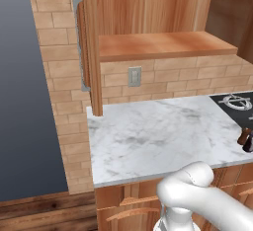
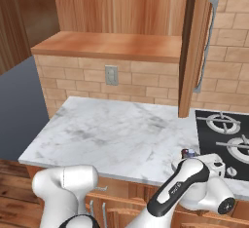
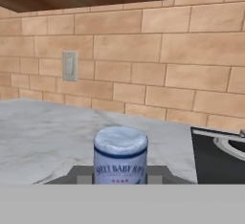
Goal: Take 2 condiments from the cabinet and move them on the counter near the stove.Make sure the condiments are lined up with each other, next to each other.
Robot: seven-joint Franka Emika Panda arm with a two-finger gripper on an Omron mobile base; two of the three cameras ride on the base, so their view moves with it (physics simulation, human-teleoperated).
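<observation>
grip: rounded container with pale blue top and blue lettering [image 3: 120, 155] is clamped between narrowed gripper [image 3: 119, 176] fingers | loc: held low over white grey-veined marble counter [image 1: 148, 136], beside black cooktop with grey grates [image 2: 226, 137] | why: judged positioned for set-down next to slim brown bottle [image 1: 243, 136].

Tan brick wall [image 1: 54, 37], grey outlet [image 1: 134, 76], wood floor [image 1: 39, 212]

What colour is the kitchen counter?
The counter is white marble with grey veins, best seen in the left base view.
</observation>
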